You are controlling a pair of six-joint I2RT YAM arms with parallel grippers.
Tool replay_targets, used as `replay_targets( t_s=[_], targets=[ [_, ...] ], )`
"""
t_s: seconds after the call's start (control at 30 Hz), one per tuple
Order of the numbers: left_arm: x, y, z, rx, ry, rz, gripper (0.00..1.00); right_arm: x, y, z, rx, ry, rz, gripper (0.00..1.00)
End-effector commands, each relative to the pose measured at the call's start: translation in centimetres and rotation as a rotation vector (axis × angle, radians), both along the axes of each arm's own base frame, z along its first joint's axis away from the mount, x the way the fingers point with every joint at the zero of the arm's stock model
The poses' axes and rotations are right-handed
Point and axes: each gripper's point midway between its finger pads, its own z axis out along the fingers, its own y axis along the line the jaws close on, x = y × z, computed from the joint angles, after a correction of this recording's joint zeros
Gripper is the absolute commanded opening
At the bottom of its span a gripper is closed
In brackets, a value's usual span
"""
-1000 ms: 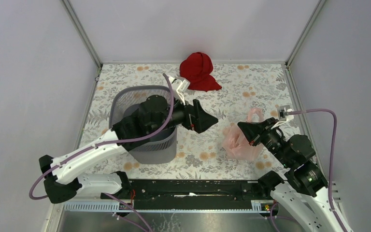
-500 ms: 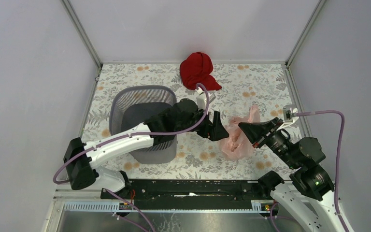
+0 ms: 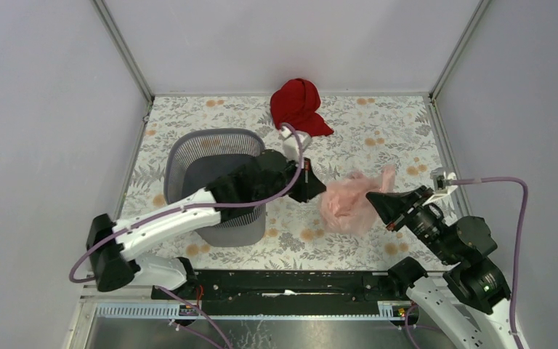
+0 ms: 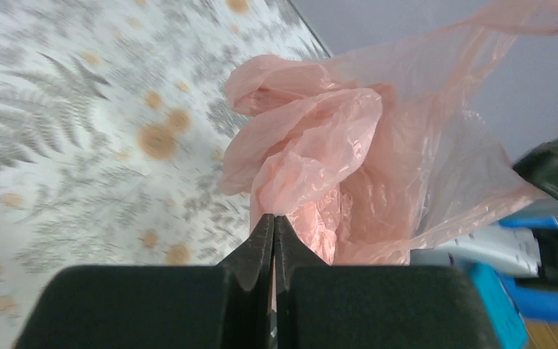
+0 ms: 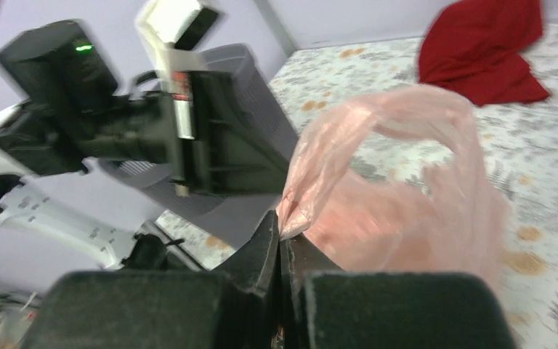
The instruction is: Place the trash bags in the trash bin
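Observation:
The pale pink trash bag (image 3: pixel 346 205) hangs stretched between both grippers, just right of the grey mesh trash bin (image 3: pixel 214 183). My left gripper (image 3: pixel 322 190) is shut on the bag's left side; in the left wrist view its jaws (image 4: pixel 274 218) pinch a fold of the filmy plastic (image 4: pixel 349 167). My right gripper (image 3: pixel 370 198) is shut on the bag's right edge; in the right wrist view its tips (image 5: pixel 279 231) clamp the pink film (image 5: pixel 399 196), with the left arm (image 5: pixel 138 131) and the bin (image 5: pixel 261 109) behind.
A dark red cloth bundle (image 3: pixel 299 107) lies at the back of the floral table (image 3: pixel 378 131), also in the right wrist view (image 5: pixel 483 47). Grey walls enclose the table on three sides.
My left gripper has come down to the bag and shut on it. The right gripper has kept hold of the bag and barely moved.

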Motion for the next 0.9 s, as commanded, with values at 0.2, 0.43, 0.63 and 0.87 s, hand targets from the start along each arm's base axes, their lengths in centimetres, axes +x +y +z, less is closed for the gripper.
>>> replay_targets(
  t_s=[0.2, 0.43, 0.63, 0.87],
  targets=[
    [3.1, 10.3, 8.8, -0.230, -0.304, 0.412, 0.00, 1.3, -8.9, -6.0, 0.128, 0.222, -0.520, 0.00],
    [2.0, 7.0, 7.4, -0.220, -0.255, 0.268, 0.00, 1.8, -3.9, -5.6, 0.082, 0.196, -0.279, 0.00],
    [0.6, 5.9, 9.5, -0.321, -0.320, 0.161, 0.00, 2.4, -5.5, -7.1, -0.014, 0.253, -0.376, 0.00],
    [0.6, 10.1, 16.4, -0.439, -0.527, 0.267, 0.00, 2.0, -11.7, -8.2, 0.113, 0.301, -0.706, 0.00]
  ],
)
